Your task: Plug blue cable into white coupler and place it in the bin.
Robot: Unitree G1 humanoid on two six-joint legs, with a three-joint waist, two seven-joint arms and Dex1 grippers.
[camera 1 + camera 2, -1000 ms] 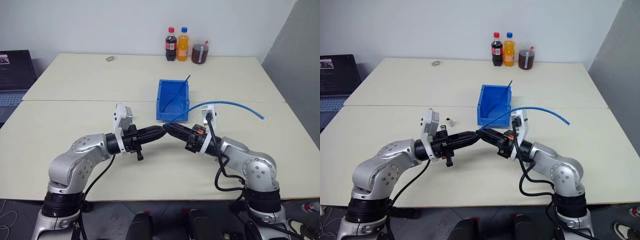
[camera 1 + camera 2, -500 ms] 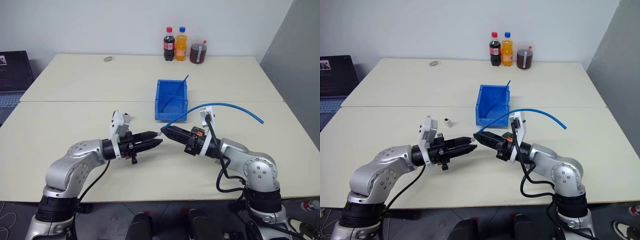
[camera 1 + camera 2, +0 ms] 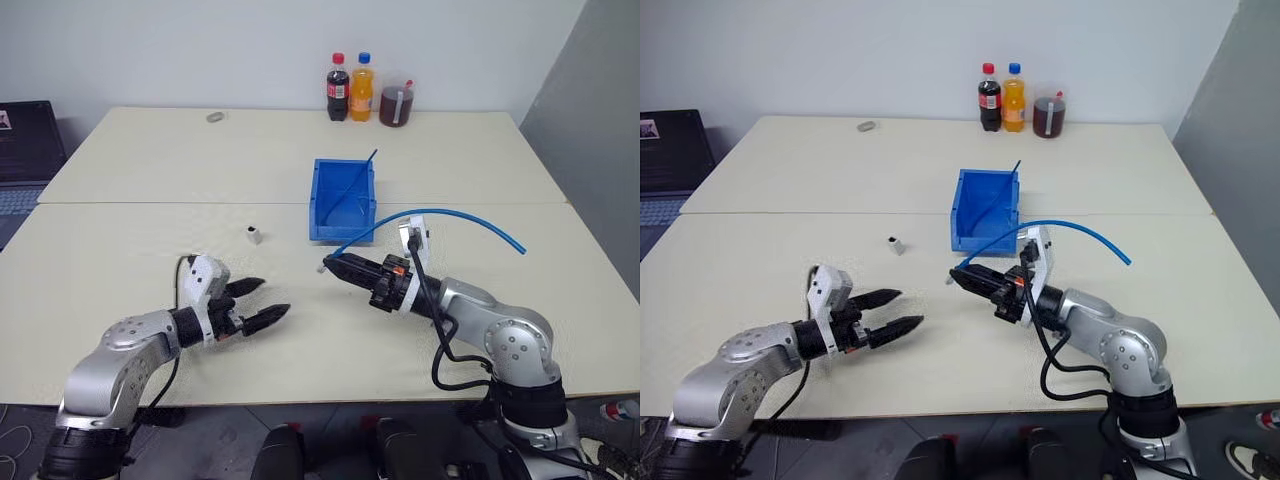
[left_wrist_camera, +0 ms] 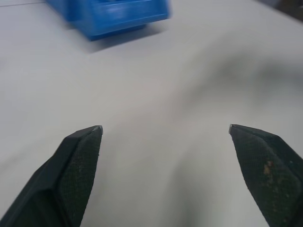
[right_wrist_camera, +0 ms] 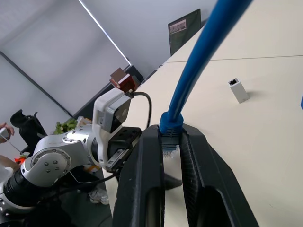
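- Gripping the blue cable [image 3: 440,213] by its clear plug end, the right tool [image 3: 330,266] is staying pinched shut near the middle of the surface [image 3: 150,160], pointing toward the left side.
- Arcing up from that tool, the cable is curving over toward the right edge, its free end hanging above the surface.
- Hovering low near the front edge, the left tool [image 3: 260,303] is standing wide apart with nothing between its fingers [image 4: 78,156].
- Sitting alone on the surface, the white coupler [image 3: 254,235] is resting between the left tool and the bin [image 3: 342,228], apart from both.
- Standing just behind the right tool, the bin is holding a short dark blue cable piece [image 3: 355,185] that is leaning against its far right corner.
- Lining the far edge are three drinks [image 3: 364,90].
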